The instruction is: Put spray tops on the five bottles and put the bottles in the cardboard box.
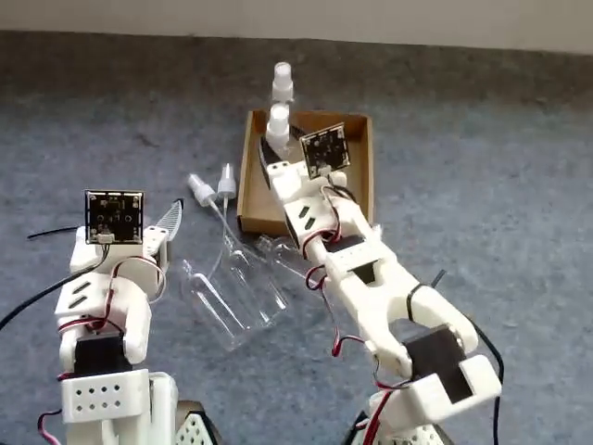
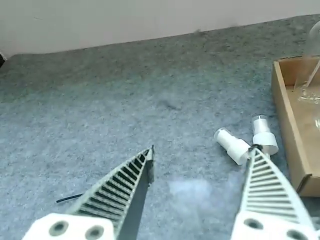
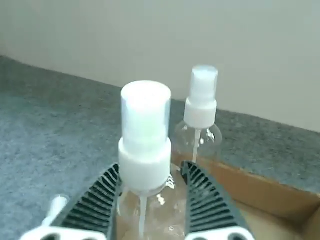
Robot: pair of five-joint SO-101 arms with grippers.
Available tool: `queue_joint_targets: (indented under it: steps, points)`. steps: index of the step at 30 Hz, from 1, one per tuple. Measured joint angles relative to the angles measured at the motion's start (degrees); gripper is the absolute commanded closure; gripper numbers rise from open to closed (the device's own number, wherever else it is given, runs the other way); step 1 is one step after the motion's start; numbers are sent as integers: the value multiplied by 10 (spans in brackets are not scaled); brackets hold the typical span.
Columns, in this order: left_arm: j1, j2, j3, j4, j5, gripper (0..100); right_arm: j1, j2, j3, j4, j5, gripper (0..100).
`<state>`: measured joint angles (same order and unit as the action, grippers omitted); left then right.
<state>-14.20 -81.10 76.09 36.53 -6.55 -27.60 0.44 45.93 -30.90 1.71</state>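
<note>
The cardboard box (image 1: 357, 167) lies at the middle back. My right gripper (image 1: 275, 153) (image 3: 150, 175) reaches over its near-left part, shut on an upright clear bottle with a white spray top (image 1: 277, 123) (image 3: 145, 135). A second capped bottle (image 1: 282, 82) (image 3: 200, 112) stands at the box's far edge; I cannot tell whether it is inside. Three uncapped clear bottles (image 1: 232, 292) lie on the carpet in front of the box. Two loose spray tops (image 1: 213, 187) (image 2: 232, 145) lie left of the box. My left gripper (image 1: 169, 221) (image 2: 201, 150) hangs open just short of them, holding nothing.
Grey carpet (image 1: 482, 185) covers the whole surface, and a pale wall (image 2: 125, 20) runs along the back. The box's left wall (image 2: 292, 135) rises beside the loose tops. A black cable (image 1: 46, 232) trails left of the left arm.
</note>
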Motion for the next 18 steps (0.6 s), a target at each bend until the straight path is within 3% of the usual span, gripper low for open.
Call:
queue_joint_targets:
  steps: [18]
  points:
    - [0, 0, 0, 0, 0, 734, -5, 38, -48, -2, 1, 994]
